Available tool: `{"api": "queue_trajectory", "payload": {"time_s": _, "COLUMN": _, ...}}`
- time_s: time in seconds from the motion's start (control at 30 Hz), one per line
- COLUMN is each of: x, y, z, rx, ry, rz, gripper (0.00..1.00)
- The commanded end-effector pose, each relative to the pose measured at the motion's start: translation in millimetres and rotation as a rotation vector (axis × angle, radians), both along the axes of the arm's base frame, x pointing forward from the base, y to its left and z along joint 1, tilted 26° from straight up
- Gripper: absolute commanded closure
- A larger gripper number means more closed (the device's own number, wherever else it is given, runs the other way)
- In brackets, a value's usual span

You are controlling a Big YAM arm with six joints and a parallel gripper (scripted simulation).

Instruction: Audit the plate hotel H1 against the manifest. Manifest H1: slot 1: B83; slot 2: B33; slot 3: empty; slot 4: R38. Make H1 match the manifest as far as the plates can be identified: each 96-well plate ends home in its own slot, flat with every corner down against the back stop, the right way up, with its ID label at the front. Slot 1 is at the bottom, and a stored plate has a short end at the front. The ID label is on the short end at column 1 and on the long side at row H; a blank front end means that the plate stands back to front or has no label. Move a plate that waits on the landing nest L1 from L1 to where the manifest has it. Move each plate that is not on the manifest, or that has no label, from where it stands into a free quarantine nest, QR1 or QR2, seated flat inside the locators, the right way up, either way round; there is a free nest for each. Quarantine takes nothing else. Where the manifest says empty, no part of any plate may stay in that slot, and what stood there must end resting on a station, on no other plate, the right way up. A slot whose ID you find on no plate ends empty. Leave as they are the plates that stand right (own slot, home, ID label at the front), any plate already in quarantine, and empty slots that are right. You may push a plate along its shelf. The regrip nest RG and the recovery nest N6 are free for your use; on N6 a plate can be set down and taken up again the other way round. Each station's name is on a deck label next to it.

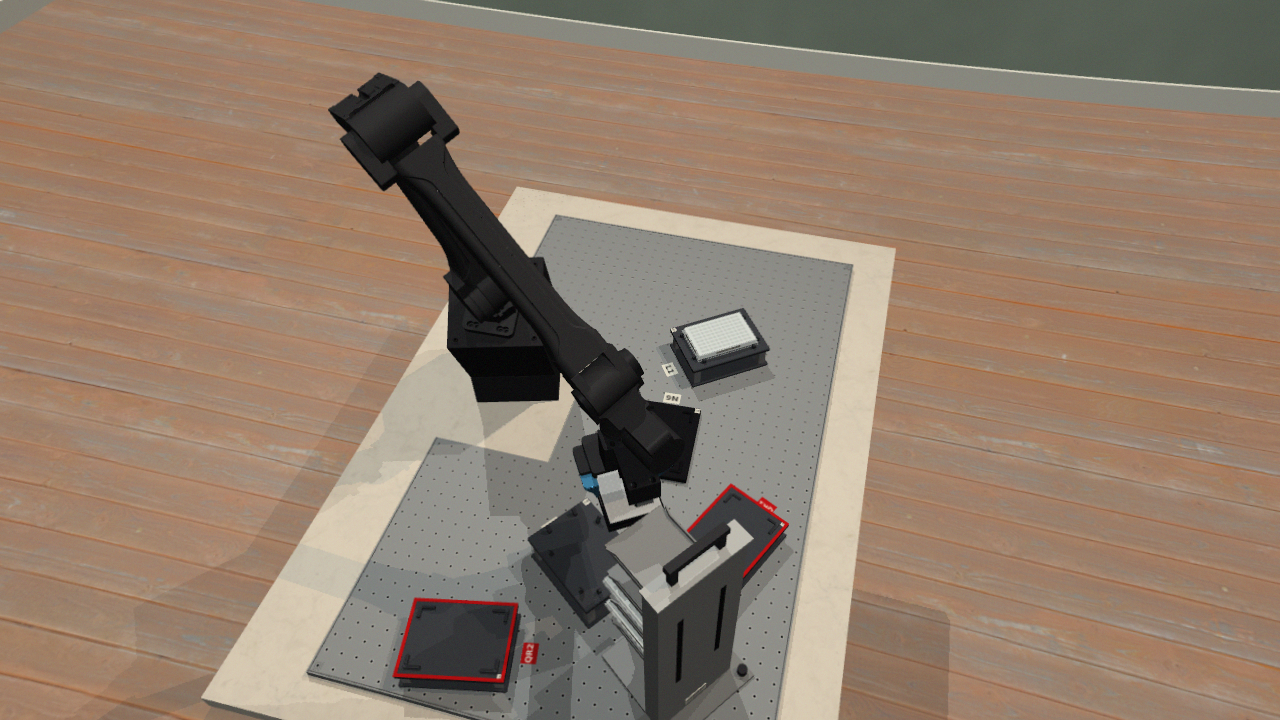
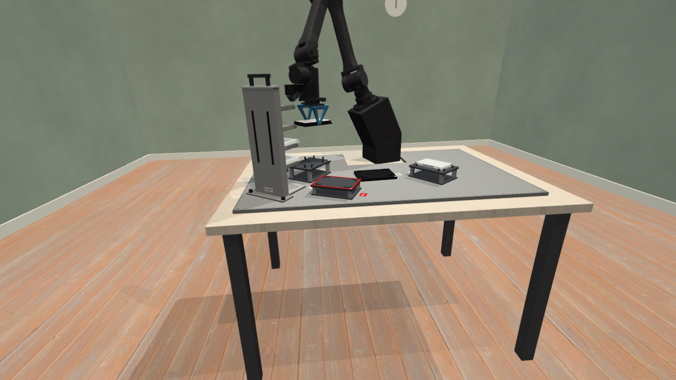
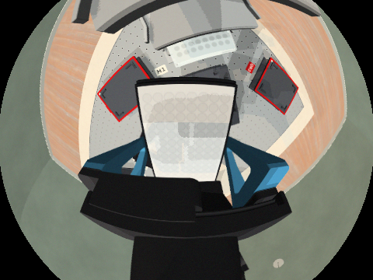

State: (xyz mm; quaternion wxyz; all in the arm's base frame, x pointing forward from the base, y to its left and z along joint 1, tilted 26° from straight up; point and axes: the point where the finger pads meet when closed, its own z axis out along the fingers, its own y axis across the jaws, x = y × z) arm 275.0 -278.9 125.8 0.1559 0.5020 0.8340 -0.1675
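My gripper [image 2: 313,114] is shut on a clear 96-well plate [image 2: 312,122], gripping it across its long sides. It holds the plate level in the air in front of the plate hotel H1 [image 2: 264,141], at about the height of the upper shelves and apart from them. In the wrist view the held plate [image 3: 183,130] fills the space between the blue fingers; I can read no label on it. Another plate [image 3: 204,49] shows on a lower shelf ahead. Plates sit in the two lowest slots [image 2: 292,150]. A white plate [image 1: 718,335] rests on the L1 nest.
Red-edged quarantine nest QR2 [image 1: 456,640] is empty. QR1 [image 1: 742,524] is partly hidden behind the hotel [image 1: 693,600] and looks empty [image 2: 335,184]. The black N6 nest [image 2: 374,174] and the regrip nest with pins [image 2: 309,167] are empty. The arm base [image 1: 501,340] stands at the rear.
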Motion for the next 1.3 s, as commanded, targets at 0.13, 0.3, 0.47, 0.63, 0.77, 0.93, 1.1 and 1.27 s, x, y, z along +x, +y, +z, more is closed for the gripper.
{"api": "queue_trajectory", "payload": {"time_s": 0.13, "x": 28.5, "y": 1.5, "z": 13.9, "rx": 0.006, "ry": -0.107, "rz": -0.17, "gripper": 0.14}}
{"api": "queue_trajectory", "payload": {"time_s": 0.3, "x": 44.7, "y": 7.7, "z": 12.6, "rx": 0.019, "ry": -0.159, "rz": -0.274, "gripper": 0.14}}
{"api": "queue_trajectory", "payload": {"time_s": 0.47, "x": 60.8, "y": 13.8, "z": 11.3, "rx": 0.032, "ry": -0.211, "rz": -0.378, "gripper": 0.14}}
{"api": "queue_trajectory", "payload": {"time_s": 0.63, "x": 69.4, "y": 18.1, "z": 9.2, "rx": 0.041, "ry": -0.239, "rz": -0.44, "gripper": 0.14}}
{"api": "queue_trajectory", "payload": {"time_s": 0.77, "x": 83.3, "y": 22.6, "z": 9.4, "rx": 0.051, "ry": -0.283, "rz": -0.523, "gripper": 0.14}}
{"api": "queue_trajectory", "payload": {"time_s": 0.93, "x": 99.3, "y": 28.8, "z": 8.1, "rx": 0.064, "ry": -0.334, "rz": -0.627, "gripper": 0.14}}
{"api": "queue_trajectory", "payload": {"time_s": 1.1, "x": 112.0, "y": 33.7, "z": 7.1, "rx": 0.075, "ry": -0.374, "rz": -0.71, "gripper": 0.14}}
{"api": "queue_trajectory", "payload": {"time_s": 1.27, "x": 124.8, "y": 38.7, "z": 6.0, "rx": 0.086, "ry": -0.415, "rz": -0.793, "gripper": 0.14}}
